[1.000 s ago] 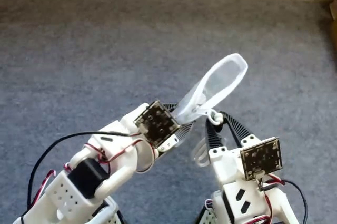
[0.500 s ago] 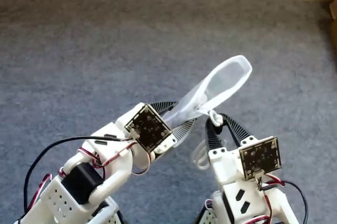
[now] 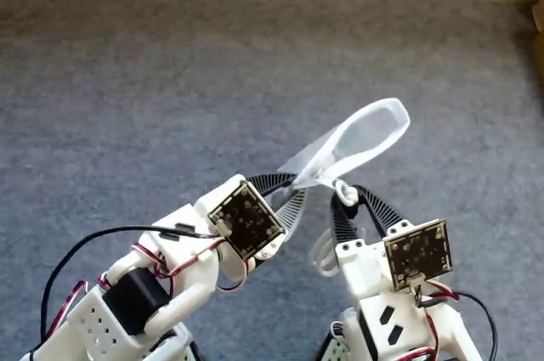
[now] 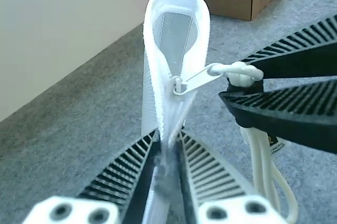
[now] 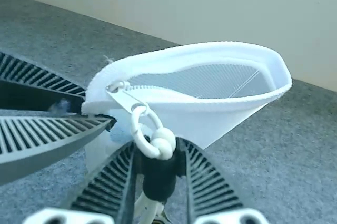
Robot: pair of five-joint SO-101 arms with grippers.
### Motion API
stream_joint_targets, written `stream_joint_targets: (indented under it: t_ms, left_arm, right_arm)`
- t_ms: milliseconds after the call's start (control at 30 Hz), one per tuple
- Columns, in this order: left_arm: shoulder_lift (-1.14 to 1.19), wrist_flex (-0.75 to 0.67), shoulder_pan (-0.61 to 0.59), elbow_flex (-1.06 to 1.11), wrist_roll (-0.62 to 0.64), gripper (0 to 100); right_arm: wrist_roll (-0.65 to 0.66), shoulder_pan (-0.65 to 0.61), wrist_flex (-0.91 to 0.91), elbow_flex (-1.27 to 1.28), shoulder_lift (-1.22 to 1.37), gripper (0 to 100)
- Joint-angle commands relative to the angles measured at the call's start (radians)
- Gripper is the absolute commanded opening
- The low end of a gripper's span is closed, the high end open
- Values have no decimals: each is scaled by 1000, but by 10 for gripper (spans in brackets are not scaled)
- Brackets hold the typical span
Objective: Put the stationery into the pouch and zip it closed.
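Hanging clear of the grey table [image 3: 127,81], the pouch [image 3: 361,136] is a thin white mesh sleeve, and I judge it very light and quite limp. It holds its loop shape only because the stitched zip tape along its rim gives it a little spring. Mesh this soft folds and slides under a loose grip, so the firm places to hold are the seamed end and the zip hardware, not the netting.

That is how it is held now. In the high view the left gripper [image 3: 296,187] sits at about 7 o'clock of the pouch with its ribbed fingers pressed together on the zipped end. The right gripper [image 3: 350,198], at about 6 o'clock, pinches the knotted pull cord [image 3: 344,191] that leads to the slider [image 4: 177,84]. Beyond the slider the mouth gapes open and points off toward 1 o'clock. Closing it calls for tension along the zip line. A sideways tug would probably just twist the fabric, and the smooth cord knot could slip from the fingers.

Compared with a second ago, the left gripper has risen slightly and closed on the held end. The open loop has sunk lower and grown longer and narrower. The right gripper has hardly shifted.
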Motion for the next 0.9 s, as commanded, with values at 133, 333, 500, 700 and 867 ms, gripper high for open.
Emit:
stream_joint_targets:
  t_ms: [133,333,500,700,867]
  left_arm:
    - [-16,-28,10,-5,3,5]
    - [-18,-6,2,-5,3,5]
    - [-18,25,2,-7,3,5]
    - [-18,68,2,-8,3,5]
    - [-18,95,1,-13,2,5]
  right_arm:
    - [-3,-10,2,-45,-2,5]
    - [-5,-8,-1,-50,-2,5]
    - [-6,-4,-2,-51,-2,5]
    - [-6,-2,-2,-53,-2,5]
    - [-8,7,-31,-53,-1,5]
